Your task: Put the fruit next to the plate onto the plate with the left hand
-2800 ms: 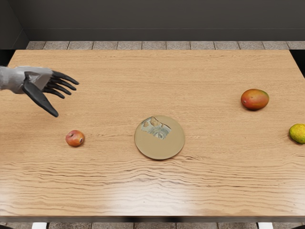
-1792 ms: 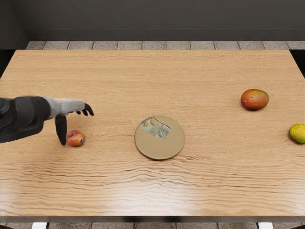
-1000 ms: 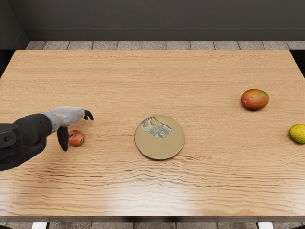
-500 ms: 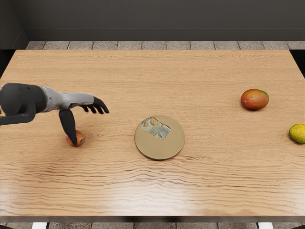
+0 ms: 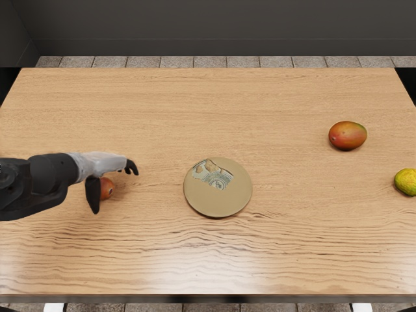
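By the table's [image 5: 208, 97] left edge, the left hand [image 5: 104, 170] arches over the small red fruit [image 5: 108, 188]. Its thumb hangs to the fruit's left and its fingers [image 5: 130, 169] are loosely open beyond it, holding nothing, probably bracketing it for a grasp. The thumb hides part of the fruit, so contact is unclear. The fruit lies on the wood, well left of the central plate [image 5: 218, 195]. A mango [image 5: 347, 135] sits far right, and a green fruit [image 5: 405, 181] is cut off there.

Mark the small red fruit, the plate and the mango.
small red fruit [image 5: 108, 188]: head view, on its exposed right half.
plate [image 5: 218, 200]: head view, on the bare tan surface below its pattern.
mango [image 5: 347, 135]: head view, on the middle of its skin.
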You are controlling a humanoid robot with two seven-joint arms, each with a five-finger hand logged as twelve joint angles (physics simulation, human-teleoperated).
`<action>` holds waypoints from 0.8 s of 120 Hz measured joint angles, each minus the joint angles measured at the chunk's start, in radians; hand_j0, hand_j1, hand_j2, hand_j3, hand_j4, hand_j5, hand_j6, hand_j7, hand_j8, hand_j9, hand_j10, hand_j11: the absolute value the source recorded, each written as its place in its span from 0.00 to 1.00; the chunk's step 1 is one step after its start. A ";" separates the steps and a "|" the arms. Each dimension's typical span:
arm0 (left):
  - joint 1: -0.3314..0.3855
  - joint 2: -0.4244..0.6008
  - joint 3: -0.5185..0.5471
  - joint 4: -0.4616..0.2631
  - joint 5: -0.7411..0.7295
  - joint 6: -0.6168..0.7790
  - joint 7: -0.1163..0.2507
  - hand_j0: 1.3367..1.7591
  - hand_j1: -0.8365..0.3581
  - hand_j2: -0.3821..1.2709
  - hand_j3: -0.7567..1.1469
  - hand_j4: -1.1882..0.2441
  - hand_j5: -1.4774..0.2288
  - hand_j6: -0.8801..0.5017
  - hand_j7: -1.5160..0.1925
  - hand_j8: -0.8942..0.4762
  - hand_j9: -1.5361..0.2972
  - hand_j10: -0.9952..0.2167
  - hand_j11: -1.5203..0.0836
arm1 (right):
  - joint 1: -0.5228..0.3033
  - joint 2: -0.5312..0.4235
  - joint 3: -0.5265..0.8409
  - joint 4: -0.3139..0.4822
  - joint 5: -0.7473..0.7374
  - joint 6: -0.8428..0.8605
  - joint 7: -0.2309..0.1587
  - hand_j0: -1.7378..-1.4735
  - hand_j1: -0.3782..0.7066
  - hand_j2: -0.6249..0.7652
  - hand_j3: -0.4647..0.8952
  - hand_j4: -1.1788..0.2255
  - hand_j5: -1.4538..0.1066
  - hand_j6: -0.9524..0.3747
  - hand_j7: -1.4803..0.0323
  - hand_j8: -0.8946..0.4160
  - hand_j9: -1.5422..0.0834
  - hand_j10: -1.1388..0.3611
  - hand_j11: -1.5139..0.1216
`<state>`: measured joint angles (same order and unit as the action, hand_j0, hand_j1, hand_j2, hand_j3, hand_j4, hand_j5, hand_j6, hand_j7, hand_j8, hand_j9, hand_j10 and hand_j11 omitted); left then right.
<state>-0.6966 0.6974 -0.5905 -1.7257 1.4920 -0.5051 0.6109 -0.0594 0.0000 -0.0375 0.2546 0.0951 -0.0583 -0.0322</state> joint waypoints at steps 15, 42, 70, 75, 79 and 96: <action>0.021 0.012 0.008 0.000 0.027 0.038 0.000 0.76 0.72 0.27 0.40 0.64 0.66 0.44 0.68 0.45 0.65 0.60 0.73 | 0.000 0.000 0.000 0.000 0.000 0.000 0.000 0.30 0.06 0.44 0.34 0.82 0.90 0.69 0.95 0.66 0.92 0.74 0.90; 0.041 0.016 0.011 0.000 0.062 0.093 0.000 0.76 0.63 0.28 0.40 0.58 0.59 0.37 0.61 0.39 0.58 0.52 0.66 | -0.001 0.000 0.000 0.000 0.000 0.000 0.000 0.30 0.06 0.44 0.34 0.82 0.90 0.69 0.95 0.66 0.92 0.74 0.90; 0.051 0.016 0.013 0.000 0.068 0.101 0.000 0.76 0.52 0.29 0.40 0.50 0.50 0.29 0.52 0.30 0.50 0.43 0.56 | -0.002 0.000 0.000 0.000 0.000 0.000 0.000 0.30 0.06 0.44 0.34 0.82 0.90 0.69 0.95 0.66 0.92 0.74 0.90; 0.053 0.017 0.015 0.000 0.069 0.101 0.000 0.76 0.50 0.29 0.40 0.48 0.49 0.28 0.51 0.29 0.49 0.41 0.55 | -0.002 0.000 0.000 0.000 0.000 0.000 0.000 0.30 0.06 0.44 0.34 0.82 0.90 0.69 0.95 0.66 0.92 0.74 0.90; 0.055 0.017 0.017 0.000 0.069 0.102 0.000 0.76 0.48 0.30 0.40 0.47 0.48 0.26 0.50 0.28 0.47 0.39 0.53 | -0.002 0.000 0.000 0.000 0.000 0.000 0.000 0.30 0.06 0.44 0.34 0.82 0.90 0.69 0.95 0.66 0.92 0.74 0.90; 0.057 0.020 0.022 0.000 0.071 0.100 0.000 0.75 0.44 0.34 0.40 0.39 0.39 0.28 0.41 0.32 0.39 0.31 0.43 | -0.002 0.000 -0.001 0.000 0.000 0.000 0.000 0.30 0.06 0.44 0.34 0.82 0.90 0.69 0.95 0.66 0.92 0.74 0.90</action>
<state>-0.6398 0.7174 -0.5684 -1.7260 1.5627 -0.4051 0.6111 -0.0613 0.0000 -0.0380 0.2546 0.0951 -0.0583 -0.0322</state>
